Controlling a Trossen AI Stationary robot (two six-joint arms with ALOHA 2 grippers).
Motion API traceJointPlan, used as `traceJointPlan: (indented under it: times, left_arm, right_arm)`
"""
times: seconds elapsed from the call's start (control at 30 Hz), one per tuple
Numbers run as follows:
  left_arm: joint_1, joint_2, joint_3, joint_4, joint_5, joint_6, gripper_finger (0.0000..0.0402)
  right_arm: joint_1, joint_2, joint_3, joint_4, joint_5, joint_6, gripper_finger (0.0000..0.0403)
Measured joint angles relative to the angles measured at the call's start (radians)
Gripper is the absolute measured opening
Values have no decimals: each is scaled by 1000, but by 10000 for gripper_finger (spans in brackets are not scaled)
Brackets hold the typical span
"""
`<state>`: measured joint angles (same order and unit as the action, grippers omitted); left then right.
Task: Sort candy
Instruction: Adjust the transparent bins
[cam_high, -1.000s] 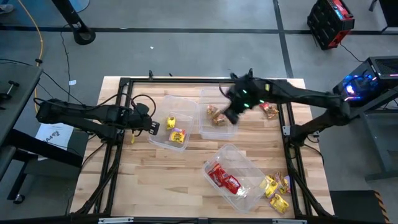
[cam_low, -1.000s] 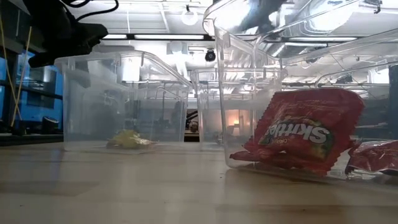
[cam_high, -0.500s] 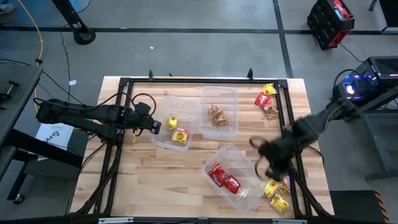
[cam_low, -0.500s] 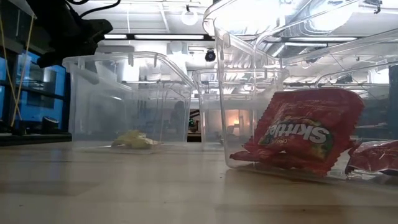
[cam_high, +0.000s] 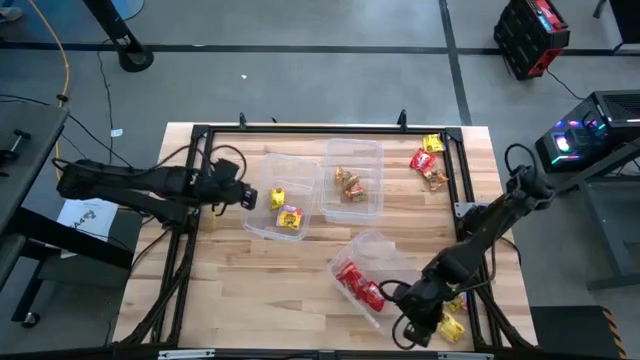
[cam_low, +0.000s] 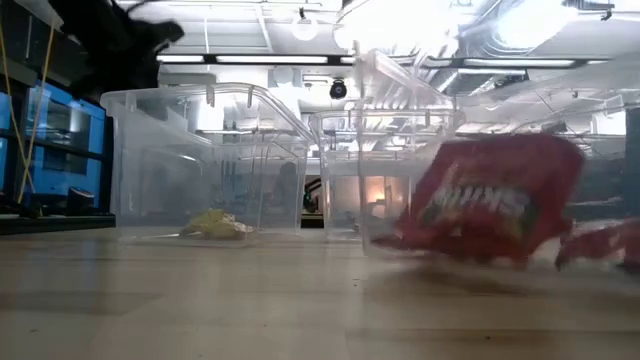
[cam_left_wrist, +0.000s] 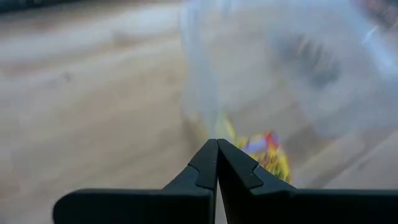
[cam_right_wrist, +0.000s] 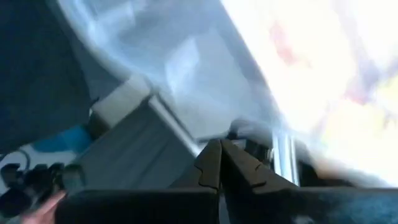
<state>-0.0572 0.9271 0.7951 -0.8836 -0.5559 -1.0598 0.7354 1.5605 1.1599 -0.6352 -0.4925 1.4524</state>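
Three clear tubs stand on the wooden table. The left tub (cam_high: 283, 205) holds yellow candy (cam_high: 289, 217), the far middle tub (cam_high: 352, 180) brown-gold candy (cam_high: 348, 184), and the near tub (cam_high: 372, 272) red candy (cam_high: 358, 284). Loose candy lies at the far right (cam_high: 428, 160) and the near right (cam_high: 450, 326). My left gripper (cam_high: 247, 197) hovers shut beside the left tub's left wall, touching nothing. My right gripper (cam_high: 405, 325) is shut at the near tub's near right end. The red packet (cam_low: 490, 200) is smeared in the low view. My right gripper pushes with shut fingers against the near tub's near right end (cam_high: 392, 300), slanting down from the table's right side. The arm covers the place of contact. The tub rests on the table, blurred and tilted (cam_low: 420, 110) in the low view.
A black metal frame (cam_high: 470, 250) runs round the table, and its right rail passes under my right arm. Cables trail along the left arm (cam_high: 215, 160). Bare wood lies at the near left (cam_high: 250, 290).
My right gripper has swung from above the far middle tub to the table's near right corner, sinking and rolling as it went. It has stayed shut. The near tub with the red candy has shifted and tipped.
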Motion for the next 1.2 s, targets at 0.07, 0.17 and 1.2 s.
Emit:
traceJointPlan:
  times: [0.07,0.17,1.2]
  left_arm:
    - [13,-20,29,0,-39,47,0]
    - [44,-49,72,-1,-66,126,0]
    - [117,-166,154,-1,-173,262,0]
  right_arm:
    - [-24,21,3,-9,23,-34,0]
    - [-93,37,4,-22,72,-125,0]
    - [-274,-58,211,-900,34,-573,0]
